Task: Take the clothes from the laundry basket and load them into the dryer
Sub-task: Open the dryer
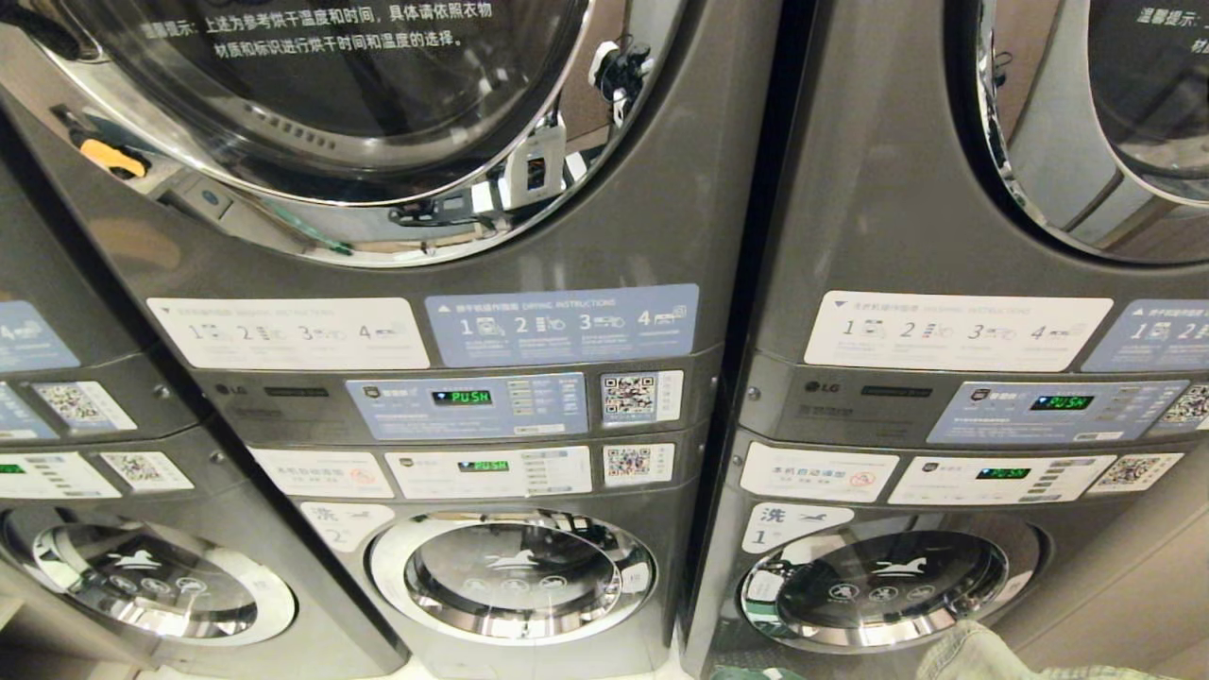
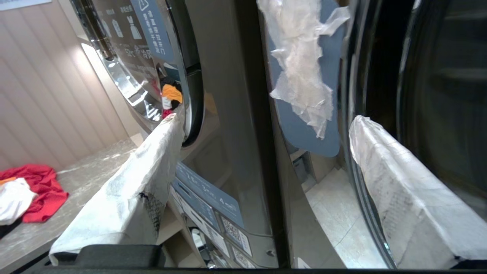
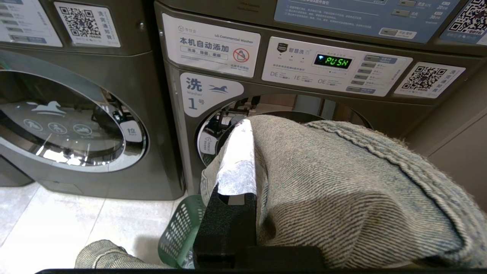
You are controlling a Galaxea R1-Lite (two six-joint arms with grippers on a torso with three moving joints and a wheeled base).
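My left gripper (image 2: pixel 266 120) is open, its white-wrapped fingers (image 2: pixel 133 182) spread wide with nothing between them. It faces the dark seam between two grey stacked machines, beside a round dryer door (image 2: pixel 144 57). It is outside the head view. My right gripper (image 3: pixel 258 129) hangs low in front of washer number 1 and is shut on a grey-blue denim garment (image 3: pixel 342 190), which drapes over and hides one finger. The green laundry basket (image 3: pixel 182 228) stands just below it. The head view shows the dryer doors (image 1: pixel 378 94) up high, with the denim (image 1: pixel 973 652) at the bottom right edge.
Red and white clothes (image 2: pixel 34 190) lie on a pale counter beside the machines. Crumpled clear film (image 2: pixel 300 68) sticks to a blue label. More denim (image 3: pixel 102 258) lies low beside the basket. Control panels (image 1: pixel 472 406) showing PUSH sit between the upper and lower drums.
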